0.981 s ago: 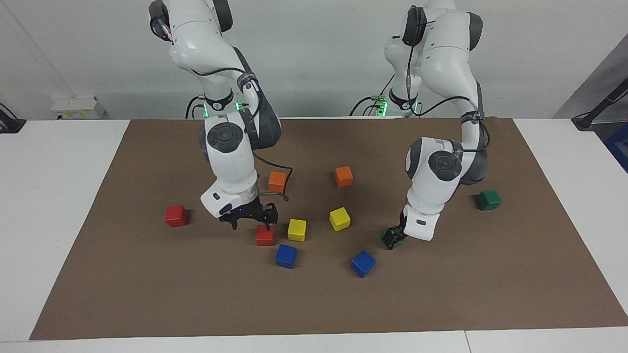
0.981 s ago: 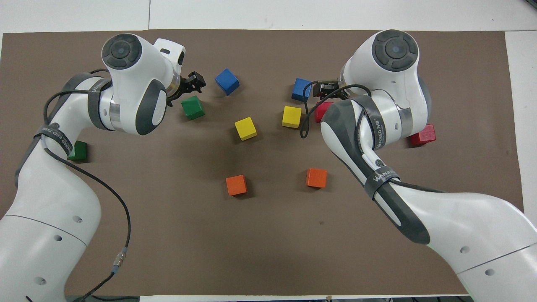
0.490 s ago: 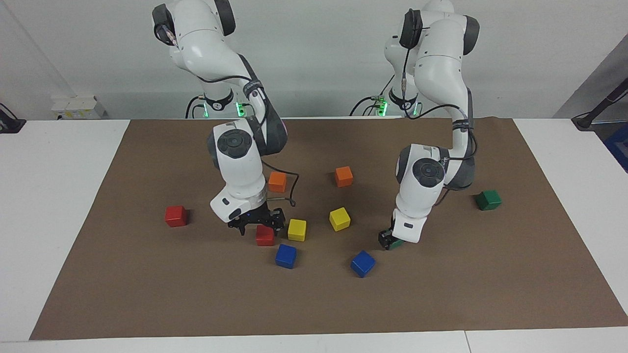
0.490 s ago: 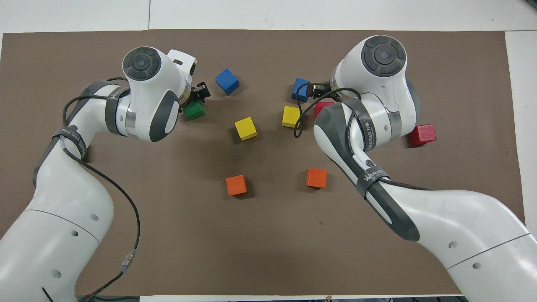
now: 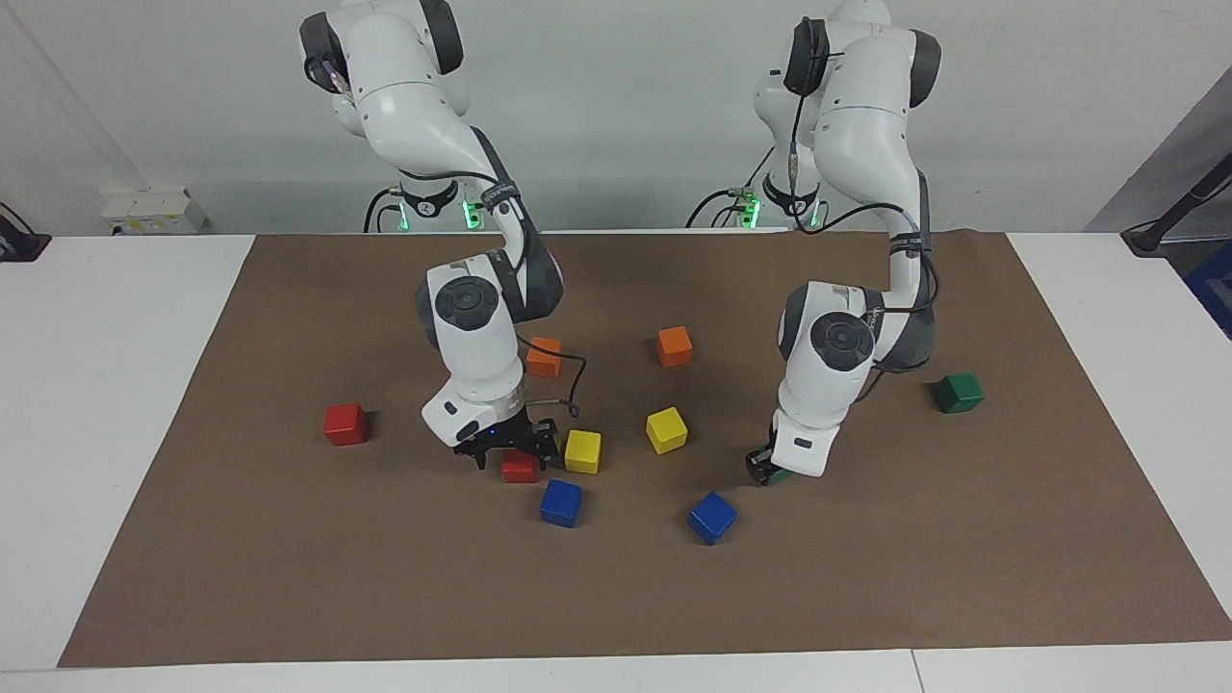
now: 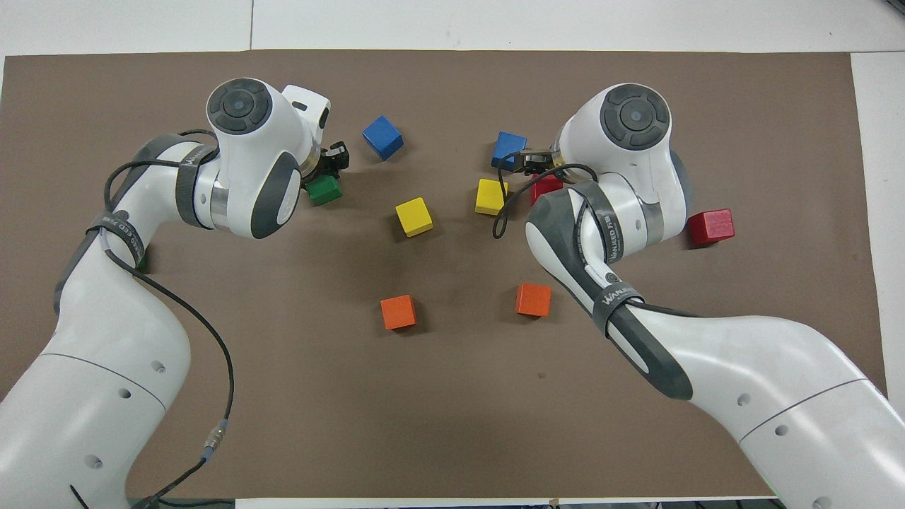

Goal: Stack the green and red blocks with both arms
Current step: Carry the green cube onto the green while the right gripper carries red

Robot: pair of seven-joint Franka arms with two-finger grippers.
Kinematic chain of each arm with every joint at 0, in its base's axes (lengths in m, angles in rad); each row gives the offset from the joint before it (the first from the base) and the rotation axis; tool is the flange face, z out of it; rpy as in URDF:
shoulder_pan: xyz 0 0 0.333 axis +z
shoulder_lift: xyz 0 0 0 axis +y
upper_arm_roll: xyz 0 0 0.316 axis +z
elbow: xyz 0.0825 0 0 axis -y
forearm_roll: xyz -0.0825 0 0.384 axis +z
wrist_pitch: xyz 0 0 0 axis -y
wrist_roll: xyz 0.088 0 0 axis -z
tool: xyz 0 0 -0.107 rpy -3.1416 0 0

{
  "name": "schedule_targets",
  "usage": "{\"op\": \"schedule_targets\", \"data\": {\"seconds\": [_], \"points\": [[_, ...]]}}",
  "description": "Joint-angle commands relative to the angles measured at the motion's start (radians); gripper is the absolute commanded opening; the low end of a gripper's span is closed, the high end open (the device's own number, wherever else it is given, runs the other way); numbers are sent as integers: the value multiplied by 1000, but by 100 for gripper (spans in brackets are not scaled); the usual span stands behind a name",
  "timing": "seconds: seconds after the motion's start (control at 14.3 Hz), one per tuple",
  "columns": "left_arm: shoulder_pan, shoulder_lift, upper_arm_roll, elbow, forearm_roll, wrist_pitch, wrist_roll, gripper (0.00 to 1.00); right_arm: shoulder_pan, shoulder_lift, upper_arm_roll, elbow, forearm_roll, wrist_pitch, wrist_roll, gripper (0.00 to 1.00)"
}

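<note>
One green block (image 5: 782,474) (image 6: 325,190) lies on the brown mat, and my left gripper (image 5: 763,470) (image 6: 332,161) is down at it, shut on the block. A red block (image 5: 521,470) (image 6: 546,186) lies beside a yellow cube. My right gripper (image 5: 512,454) (image 6: 535,162) is lowered over it, open, with a finger on either side. A second green block (image 5: 959,393) sits toward the left arm's end of the table, nearly hidden under that arm from overhead. A second red block (image 5: 345,423) (image 6: 711,226) sits toward the right arm's end.
Two yellow cubes (image 5: 582,450) (image 5: 666,429), two blue cubes (image 5: 560,502) (image 5: 712,517) and two orange cubes (image 5: 544,357) (image 5: 675,346) are scattered over the middle of the mat (image 5: 289,577). One yellow cube almost touches the right gripper's outer finger.
The left gripper has shut on the green block. The right gripper has come down from above the red block until its open fingers straddle it.
</note>
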Motion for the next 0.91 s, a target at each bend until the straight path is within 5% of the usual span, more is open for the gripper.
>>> {"op": "schedule_targets", "data": {"seconds": [0.0,0.14,0.21,0.35,0.42,0.84], "points": [[42,-64,5,0,29,-56,25,0,2,-18,0,-53,-13,47,29,97],[91,-122,4,-12,26,-106,154,0,4,-18,0,-65,-13,61,27,94],[126,-159,4,-27,25,-135,236,0,2,-19,0,-65,-13,58,26,79],[196,-232,4,-76,23,-168,390,0,2,-19,0,-59,-14,38,20,18],[241,-266,4,-113,23,-168,479,0,-1,-19,0,-48,-16,16,15,2],[457,-359,4,-264,17,-127,886,0,-77,-83,-6,124,-29,-223,-156,0]]}}
